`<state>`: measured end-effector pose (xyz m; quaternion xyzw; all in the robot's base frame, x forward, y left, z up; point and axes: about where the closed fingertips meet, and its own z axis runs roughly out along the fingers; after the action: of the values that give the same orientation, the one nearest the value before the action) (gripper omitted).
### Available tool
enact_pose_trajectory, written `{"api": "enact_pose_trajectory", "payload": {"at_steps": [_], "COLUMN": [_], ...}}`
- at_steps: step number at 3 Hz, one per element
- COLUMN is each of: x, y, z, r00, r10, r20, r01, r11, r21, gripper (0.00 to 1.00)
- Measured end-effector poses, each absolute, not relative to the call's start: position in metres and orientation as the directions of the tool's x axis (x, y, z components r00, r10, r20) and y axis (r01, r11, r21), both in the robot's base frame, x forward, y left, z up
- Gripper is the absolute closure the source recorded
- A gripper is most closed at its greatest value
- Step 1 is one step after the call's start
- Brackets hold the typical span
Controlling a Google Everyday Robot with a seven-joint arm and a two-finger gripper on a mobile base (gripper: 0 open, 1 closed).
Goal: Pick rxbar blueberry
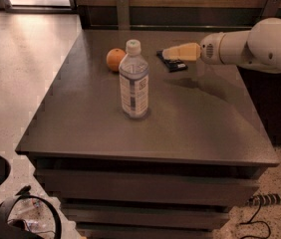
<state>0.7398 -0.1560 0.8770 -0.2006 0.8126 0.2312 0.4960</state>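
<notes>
The rxbar blueberry is a small flat dark bar lying on the far middle of the dark table. My gripper reaches in from the right on a white arm. Its cream-coloured fingers hover just above the bar and partly cover it. It holds nothing that I can see.
A clear water bottle with a white cap stands upright mid-table. A round orange sits behind it to the left. A wooden wall runs behind the table, and cables lie on the floor at the front.
</notes>
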Motion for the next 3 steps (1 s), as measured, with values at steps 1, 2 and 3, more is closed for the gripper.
{"api": "enact_pose_trajectory", "payload": {"at_steps": [1, 2, 3], "x": [0.749, 0.759, 0.77], "y": [-0.133, -0.121, -0.128], "z": [0.877, 0.872, 0.861], "r00": [-0.419, -0.417, -0.418], "r10": [-0.084, -0.106, -0.139], "r20": [-0.904, -0.903, -0.898], "r01": [-0.575, -0.567, -0.541], "r11": [0.795, 0.807, 0.832], "r21": [0.192, 0.167, 0.124], "gripper": [0.0, 0.0, 0.0]}}
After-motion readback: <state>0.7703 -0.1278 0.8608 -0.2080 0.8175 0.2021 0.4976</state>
